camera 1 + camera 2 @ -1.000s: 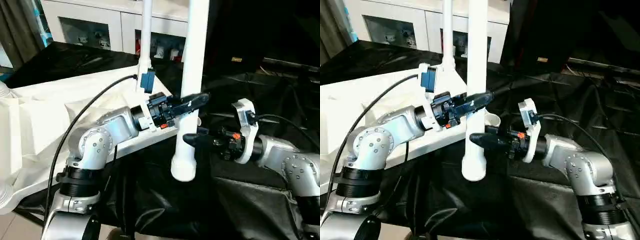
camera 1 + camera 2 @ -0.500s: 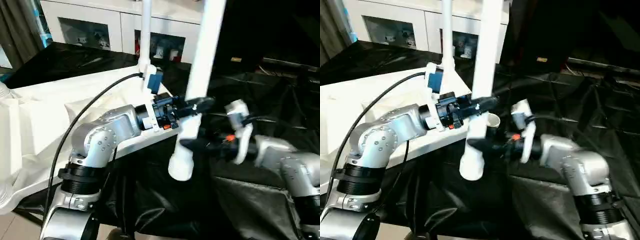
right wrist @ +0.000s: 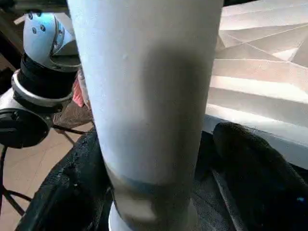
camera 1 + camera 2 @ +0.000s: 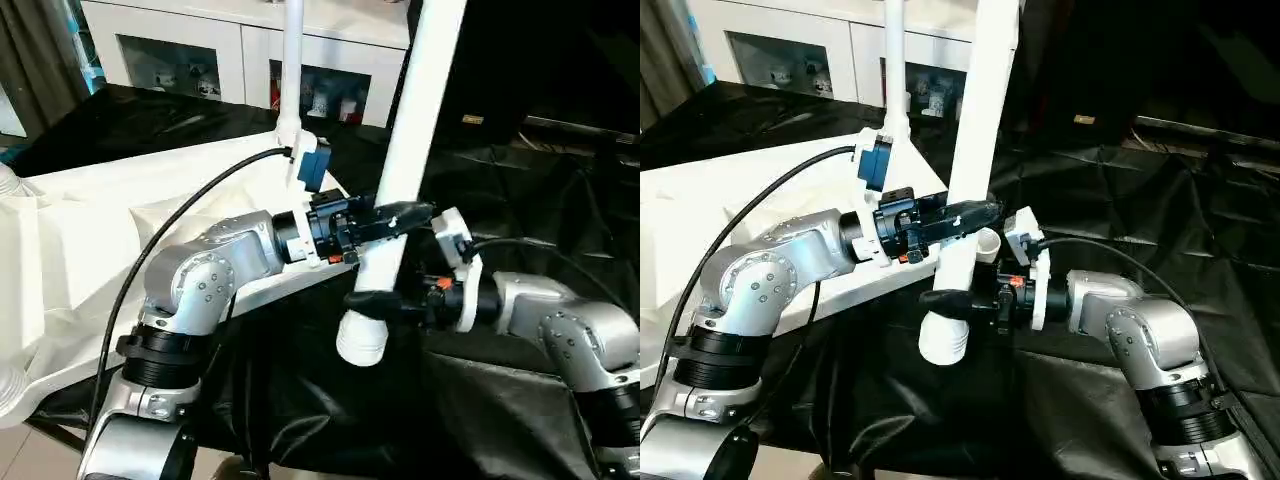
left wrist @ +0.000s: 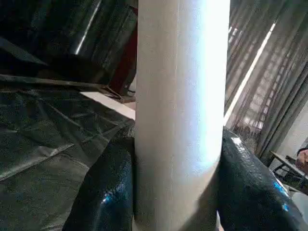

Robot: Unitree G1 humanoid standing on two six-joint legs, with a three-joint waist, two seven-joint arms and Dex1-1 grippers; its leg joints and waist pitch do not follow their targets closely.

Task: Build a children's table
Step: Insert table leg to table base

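Here, everything is placed against the held leg.
Held leg (image 4: 405,150): a long white tube, tilted, its upper part leaning away from the robot's left arm; its lower end hangs just above the black-draped work table (image 4: 520,400).
Leg's lower end (image 4: 361,342): a wider ribbed collar, free in the air, touching nothing.
Left gripper (image 4: 400,213): pinching the held leg well above the collar, a black finger pressed flat against each side; in the left wrist view the fingers (image 5: 103,192) hug the tube with no gap.
Right gripper (image 4: 940,299): lower on the held leg than the left one, just above the collar; its fingers stand spread on either side. In the right wrist view one finger (image 3: 250,163) is apart from the tube; whether the other touches it I cannot tell.
Tabletop (image 4: 90,230): the white top lies upside down on the work table, behind the held leg on the left arm's side.
Standing leg (image 4: 290,70): a second white tube upright at the tabletop's corner, just behind the left gripper.
White cabinet (image 4: 200,50): far behind the held leg, with glass doors.
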